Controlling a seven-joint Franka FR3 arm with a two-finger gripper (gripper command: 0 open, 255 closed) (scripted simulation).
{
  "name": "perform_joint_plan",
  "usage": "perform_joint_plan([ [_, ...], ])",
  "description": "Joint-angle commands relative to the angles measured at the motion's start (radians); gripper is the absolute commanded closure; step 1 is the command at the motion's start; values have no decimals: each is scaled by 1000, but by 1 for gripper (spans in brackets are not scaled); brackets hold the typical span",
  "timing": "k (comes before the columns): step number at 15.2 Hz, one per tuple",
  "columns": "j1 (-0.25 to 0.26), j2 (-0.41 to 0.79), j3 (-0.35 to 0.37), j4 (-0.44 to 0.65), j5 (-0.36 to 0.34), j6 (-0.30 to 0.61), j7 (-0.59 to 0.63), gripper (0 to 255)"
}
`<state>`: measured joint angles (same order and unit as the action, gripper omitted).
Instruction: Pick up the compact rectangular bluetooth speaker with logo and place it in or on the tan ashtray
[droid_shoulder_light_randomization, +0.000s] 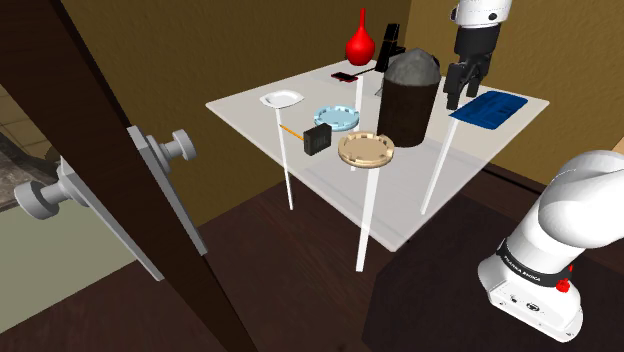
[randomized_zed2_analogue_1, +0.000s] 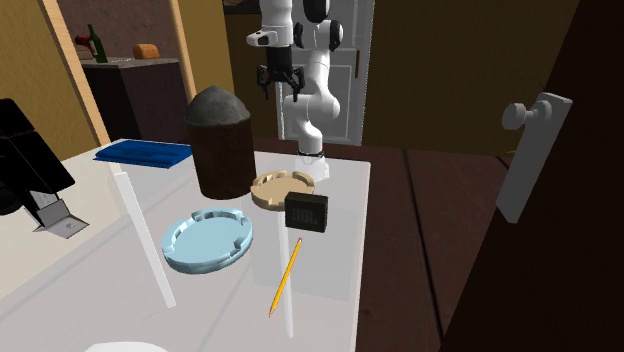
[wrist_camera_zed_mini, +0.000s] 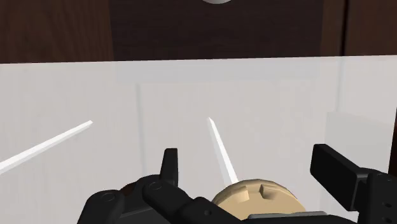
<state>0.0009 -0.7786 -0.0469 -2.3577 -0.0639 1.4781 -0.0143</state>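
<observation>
Jaws open, empty, well apart from the speaker (droid_shoulder_light_randomization: 318, 140), which stands upright near the bench (droid_shoulder_light_randomization: 470, 150) edge, just beside the ashtray (droid_shoulder_light_randomization: 366, 150); likely light, rigid, smooth-cased, so pinch its flat faces.

Soft, even, shadowless render light

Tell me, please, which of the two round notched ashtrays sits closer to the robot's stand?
The tan round ashtray, beside the small black box-shaped speaker; the pale blue round ashtray lies farther away, beyond that speaker.
</observation>
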Motion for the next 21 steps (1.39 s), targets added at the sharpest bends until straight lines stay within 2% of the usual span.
perform_joint_plan([
  [1,0,0,0,0,0,0,0,0],
  [7,-9,99,127,-11,108,134,263,0],
  [12,-22,227,226,26,165,252,474,0],
  [17,-45,385,313,105,182,362,682,0],
  [21,-65,528,372,195,161,435,852,0],
])
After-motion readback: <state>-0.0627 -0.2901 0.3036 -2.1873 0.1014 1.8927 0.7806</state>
